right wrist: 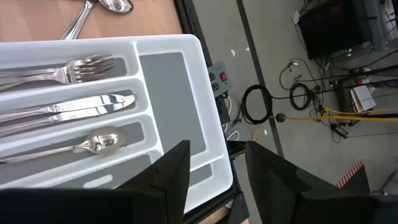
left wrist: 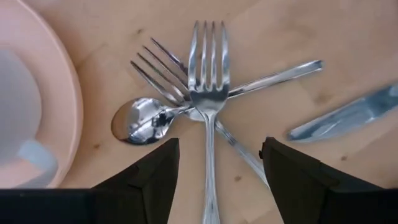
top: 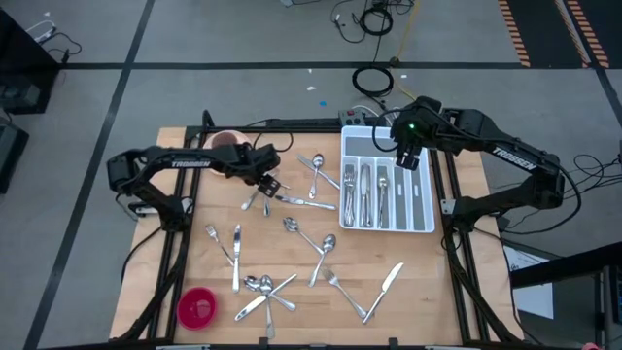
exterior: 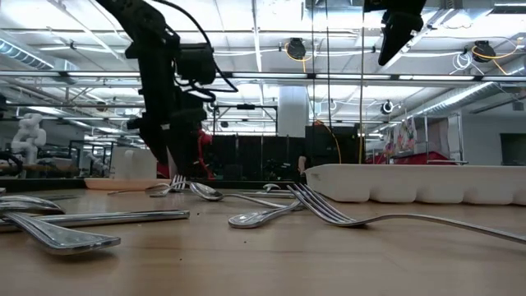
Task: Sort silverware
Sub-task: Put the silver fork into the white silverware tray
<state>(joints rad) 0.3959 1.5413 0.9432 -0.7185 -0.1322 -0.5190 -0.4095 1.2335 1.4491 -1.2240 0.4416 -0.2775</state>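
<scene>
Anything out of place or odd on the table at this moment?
Nothing damaged or spilled. Unsorted silverware lies scattered and crossed on the table; under the open left gripper a fork lies on another fork and a spoon.

White compartmented tray [top: 425, 206] at table's [top: 428, 272] right; white cup [top: 225, 141] on pink saucer; red lid [top: 197, 307].

A pale wooden worktop [top: 466, 282] carries everything. A white cutlery tray [top: 426, 199] is the landmark, and it lies flat on the wood. Loose silverware [top: 321, 261] is scattered over the wood beside the tray and farther away, several pieces crossing one another. A pink saucer [top: 224, 139] sits well apart from the tray, and a red round dish [top: 197, 308] lies farthest from it, at a corner.
</scene>
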